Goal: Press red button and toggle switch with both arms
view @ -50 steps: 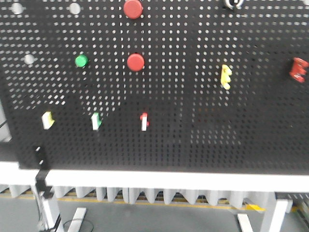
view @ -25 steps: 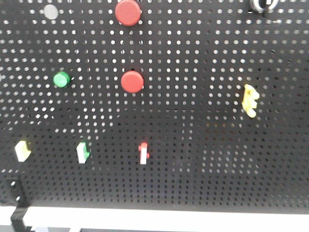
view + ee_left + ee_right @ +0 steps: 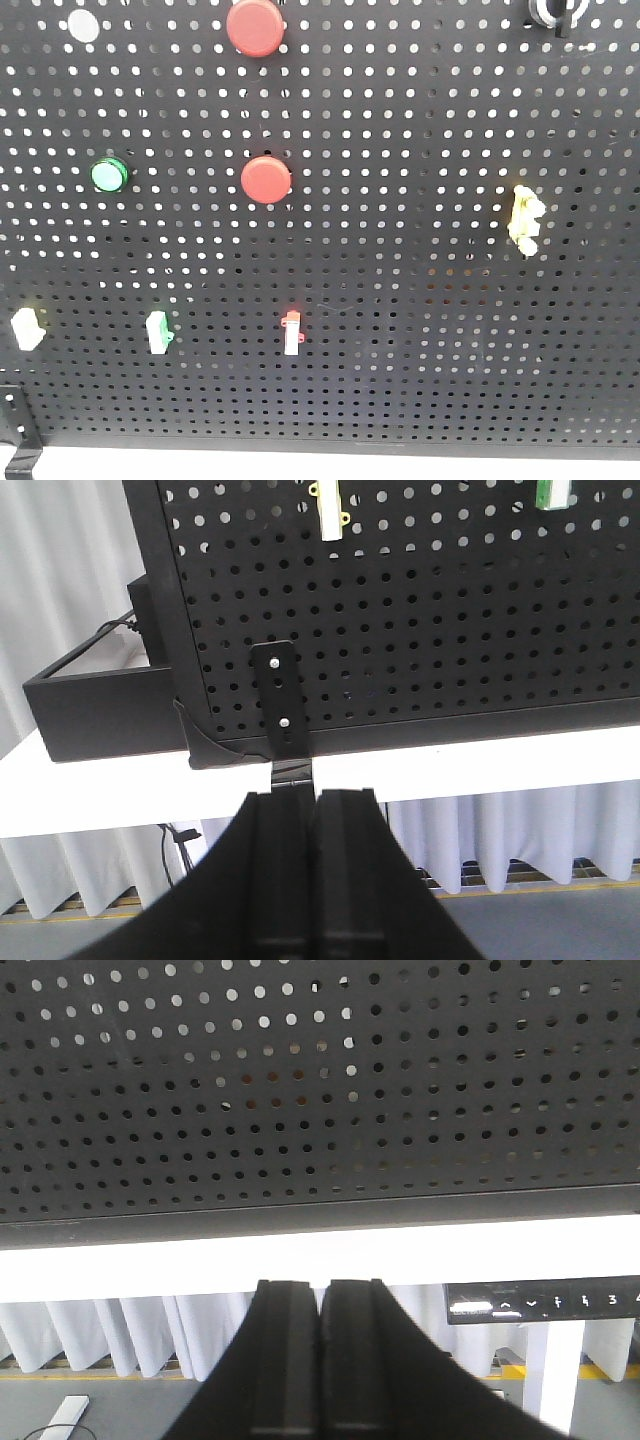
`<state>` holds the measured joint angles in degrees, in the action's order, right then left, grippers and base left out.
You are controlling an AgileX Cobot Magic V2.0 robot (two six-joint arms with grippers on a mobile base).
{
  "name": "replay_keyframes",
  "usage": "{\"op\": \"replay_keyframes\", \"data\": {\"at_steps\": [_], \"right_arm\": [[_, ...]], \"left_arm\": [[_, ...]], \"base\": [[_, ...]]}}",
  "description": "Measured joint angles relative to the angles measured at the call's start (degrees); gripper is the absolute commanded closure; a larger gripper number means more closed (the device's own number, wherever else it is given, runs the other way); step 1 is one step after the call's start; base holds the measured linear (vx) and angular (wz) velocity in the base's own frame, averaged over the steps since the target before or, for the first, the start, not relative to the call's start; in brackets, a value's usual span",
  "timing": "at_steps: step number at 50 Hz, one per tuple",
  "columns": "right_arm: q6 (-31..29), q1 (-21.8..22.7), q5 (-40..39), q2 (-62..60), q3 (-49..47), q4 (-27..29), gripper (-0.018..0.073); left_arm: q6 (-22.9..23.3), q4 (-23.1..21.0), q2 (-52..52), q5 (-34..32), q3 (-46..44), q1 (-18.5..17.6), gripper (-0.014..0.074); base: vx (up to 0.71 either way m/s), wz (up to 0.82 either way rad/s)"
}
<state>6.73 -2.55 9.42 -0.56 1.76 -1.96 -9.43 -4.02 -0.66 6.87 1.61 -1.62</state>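
Holding back with left gripper (image 3: 315, 802) and right gripper (image 3: 322, 1288), jaws pressed together; easy to strike flatter button (image 3: 266, 180) instead of red button (image 3: 255, 27), both alike.

Front view close on pegboard (image 3: 420, 400), wrist views lower, sharing it

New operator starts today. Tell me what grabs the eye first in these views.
The larger red button at the top of the black pegboard draws the eye first, with a smaller red button below it. A green button sits left of the lower one, a yellow switch far right. The left gripper and right gripper, both shut, face the board's bottom edge.
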Motion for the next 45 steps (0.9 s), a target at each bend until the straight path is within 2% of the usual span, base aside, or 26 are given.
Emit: {"op": "replay_keyframes", "data": {"at_steps": [12, 17, 25, 30, 32, 38, 45], "right_arm": [[0.0, 0.0, -0.06, 0.0, 0.0, 0.0, 0.0562], [0.46, 0.0, -2.39, 0.0, 0.0, 1.21, 0.0562], [1.11, 0.0, -13.68, 0.0, 0.0, 3.97, 0.0562], [1.29, 0.0, -22.99, 0.0, 0.0, 4.36, 0.0562], [1.29, 0.0, -24.35, 0.0, -0.3, 4.38, 0.0562], [1.3, 0.0, -20.9, 0.0, -5.1, 4.32, 0.0562], [1.3, 0.0, -12.98, 2.6, -16.9, 1.96, 0.0562]], "left_arm": [[0.0, 0.0, 0.0, -0.23, 0.0, 0.0, 0.0595], [0.0, 0.0, 0.0, -1.74, 0.0, 0.0, 0.0595], [0.0, 0.0, 0.0, -5.91, 0.0, 0.0, 0.0595], [0.0, 0.0, 0.0, -10.33, 0.0, 0.0, 0.0595], [0.15, 0.0, 0.0, -12.75, 0.0, 0.0, 0.0595], [4.2, 0.0, 0.0, -23.09, -0.19, 0.0, 0.0595], [8.78, 0.0, 0.69, -21.48, -7.29, 0.0, 0.0595]], "base": [[0.0, 0.0], [0.0, 0.0], [0.0, 0.0], [0.0, 0.0], [0.0, 0.0], [0.0, 0.0], [0.0, 0.0]]}}
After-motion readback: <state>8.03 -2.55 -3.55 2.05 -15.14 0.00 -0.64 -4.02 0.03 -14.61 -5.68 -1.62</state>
